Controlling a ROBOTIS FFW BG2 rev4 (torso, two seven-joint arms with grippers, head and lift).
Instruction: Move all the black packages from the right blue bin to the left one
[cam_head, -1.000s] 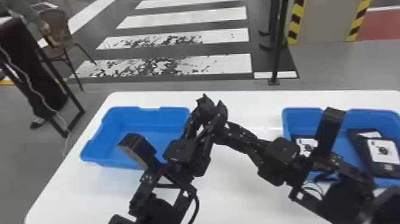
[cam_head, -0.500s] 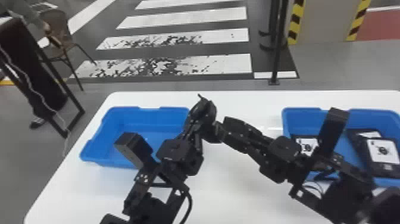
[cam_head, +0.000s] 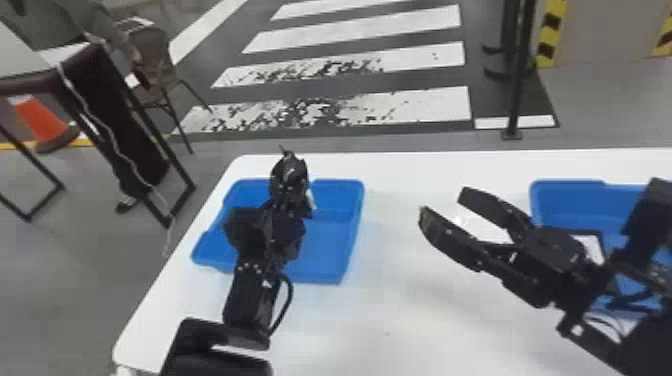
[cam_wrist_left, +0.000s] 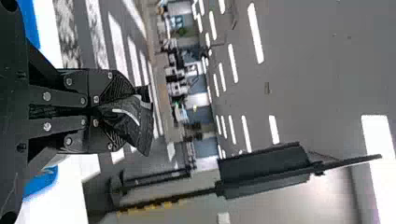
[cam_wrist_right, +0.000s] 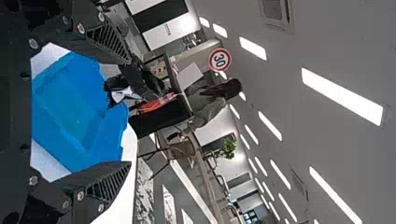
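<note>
In the head view, my left gripper (cam_head: 290, 172) is over the back of the left blue bin (cam_head: 327, 250). The left wrist view has this left gripper (cam_wrist_left: 111, 112) shut on a crumpled black package (cam_wrist_left: 133, 119). To the right in the head view, my right gripper (cam_head: 443, 204) stands open above the table between the bins, its fingertips pointing left. Nothing is between the fingers of the right gripper (cam_wrist_right: 127, 113) in the right wrist view. My right arm hides much of the right blue bin (cam_head: 565, 202); part of a package (cam_head: 593, 248) shows behind it.
Both bins stand on a white table (cam_head: 415, 320), whose left edge runs close beside the left bin. Beyond it are a chair (cam_head: 152, 60) and a black post (cam_head: 517, 75) on the floor.
The two grippers were together between the bins. My left one has moved left over the left bin with the package; my right one has drawn back a little, its fingers now spread.
</note>
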